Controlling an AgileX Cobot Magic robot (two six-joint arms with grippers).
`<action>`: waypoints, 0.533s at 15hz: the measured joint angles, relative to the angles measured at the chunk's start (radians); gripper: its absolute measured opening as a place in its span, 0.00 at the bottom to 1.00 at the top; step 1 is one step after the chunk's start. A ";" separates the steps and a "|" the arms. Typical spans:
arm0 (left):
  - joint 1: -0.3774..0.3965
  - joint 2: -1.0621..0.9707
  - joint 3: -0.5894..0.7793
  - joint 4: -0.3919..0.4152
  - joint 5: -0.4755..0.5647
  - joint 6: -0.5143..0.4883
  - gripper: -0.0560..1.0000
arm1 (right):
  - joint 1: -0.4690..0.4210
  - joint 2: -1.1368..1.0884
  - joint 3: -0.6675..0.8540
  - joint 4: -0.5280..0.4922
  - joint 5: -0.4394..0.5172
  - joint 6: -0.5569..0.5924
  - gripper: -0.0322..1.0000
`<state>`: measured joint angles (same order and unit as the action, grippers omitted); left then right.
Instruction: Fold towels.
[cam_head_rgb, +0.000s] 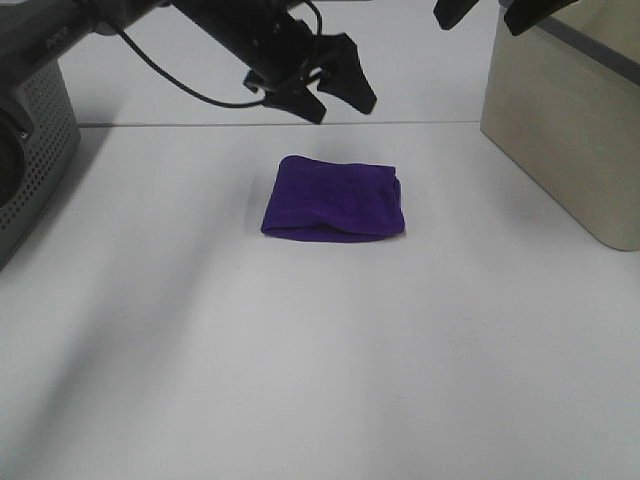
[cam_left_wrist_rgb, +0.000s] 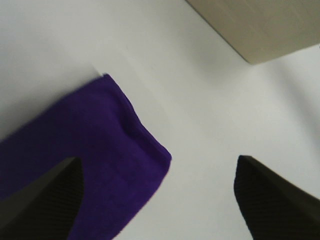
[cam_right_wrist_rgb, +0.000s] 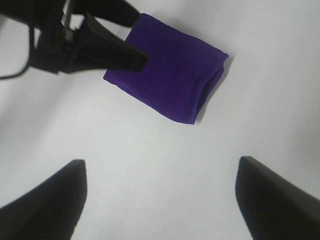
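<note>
The deep purple towel (cam_head_rgb: 335, 200) lies folded into a small rectangle in the middle of the white table (cam_head_rgb: 300, 350). It also shows in the left wrist view (cam_left_wrist_rgb: 90, 160) and the right wrist view (cam_right_wrist_rgb: 170, 75). Its white tag is hidden. My left gripper (cam_head_rgb: 342, 105) hangs open and empty above the towel's far edge, its fingers (cam_left_wrist_rgb: 40, 200) spread wide; it also shows in the right wrist view (cam_right_wrist_rgb: 100, 50). My right gripper (cam_head_rgb: 492, 15) is open and empty, raised high at the far right, with its fingers (cam_right_wrist_rgb: 280, 200) well apart above bare table.
A beige box (cam_head_rgb: 570, 120) stands at the right edge of the table and shows in the left wrist view (cam_left_wrist_rgb: 260, 25). A grey perforated basket (cam_head_rgb: 30, 140) sits at the left edge. A black cable (cam_head_rgb: 180, 85) hangs from the left arm.
</note>
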<state>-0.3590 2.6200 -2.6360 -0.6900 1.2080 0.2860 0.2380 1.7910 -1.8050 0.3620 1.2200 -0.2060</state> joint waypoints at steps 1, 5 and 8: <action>0.033 -0.001 -0.048 0.010 0.001 0.000 0.77 | 0.000 0.000 0.000 0.000 0.000 -0.015 0.80; 0.134 -0.098 -0.110 0.541 0.005 -0.161 0.86 | 0.000 0.000 -0.003 -0.067 0.000 0.038 0.80; 0.135 -0.173 -0.103 0.637 0.006 -0.185 0.88 | 0.000 0.000 -0.010 -0.077 0.000 0.065 0.80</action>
<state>-0.2240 2.4470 -2.7390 -0.0530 1.2140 0.1010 0.2380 1.7910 -1.8150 0.2850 1.2200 -0.1410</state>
